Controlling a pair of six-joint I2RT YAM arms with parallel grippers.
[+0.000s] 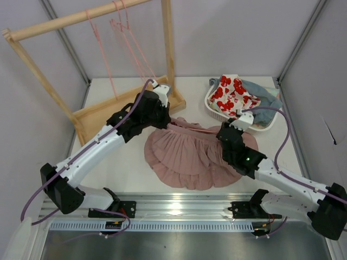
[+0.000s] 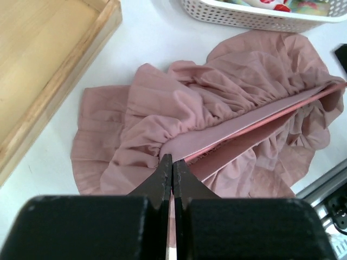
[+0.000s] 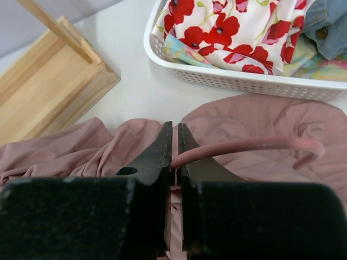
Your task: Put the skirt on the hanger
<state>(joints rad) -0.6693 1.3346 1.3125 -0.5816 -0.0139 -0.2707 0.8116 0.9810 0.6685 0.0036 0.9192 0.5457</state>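
The dusty-pink pleated skirt (image 1: 187, 154) lies spread on the table between my two arms. My left gripper (image 1: 164, 120) is at its upper left. In the left wrist view that gripper (image 2: 172, 160) is shut on the gathered waist edge of the skirt (image 2: 217, 86), which gapes open. A pink hanger (image 2: 271, 114) bar runs inside that opening. My right gripper (image 1: 225, 132) is at the skirt's upper right. Seen from the right wrist, it (image 3: 174, 127) is shut on the hanger (image 3: 255, 145) wire, whose hook curves off to the right over the skirt (image 3: 65, 149).
A wooden rack (image 1: 81, 19) stands at the back left with several pink hangers (image 1: 122, 27) on its bar, and its base tray (image 1: 103, 114) is just left of the skirt. A white basket (image 1: 214, 111) at the back right holds a red-flowered cloth (image 1: 230, 92) and a blue-grey garment (image 1: 265, 95).
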